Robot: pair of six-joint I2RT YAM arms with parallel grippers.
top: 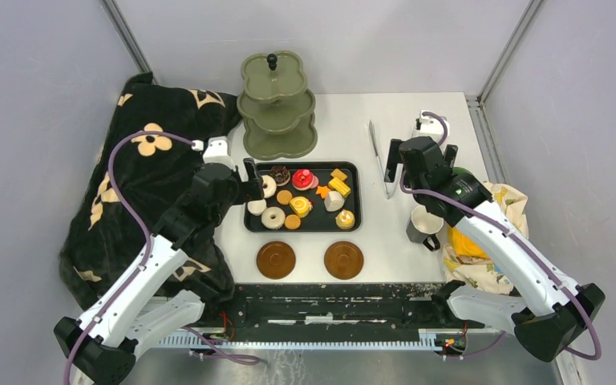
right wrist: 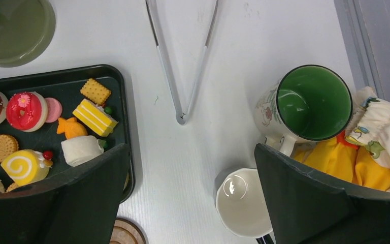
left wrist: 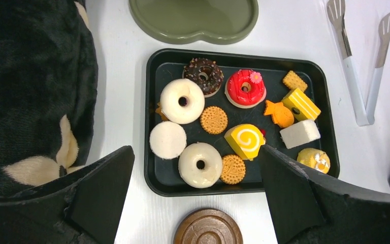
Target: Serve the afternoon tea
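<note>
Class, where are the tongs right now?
In the right wrist view, the tongs lie on the table, spread in a V, between the tray on the left and the green mug on the right.

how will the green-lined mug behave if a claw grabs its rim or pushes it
The green-lined mug looks like glazed ceramic: probably rigid, fairly heavy, and its glossy wall may slip in a claw. Standing upright, it would likely slide rather than roll when pushed, though the cloth beside it might snag.
</note>
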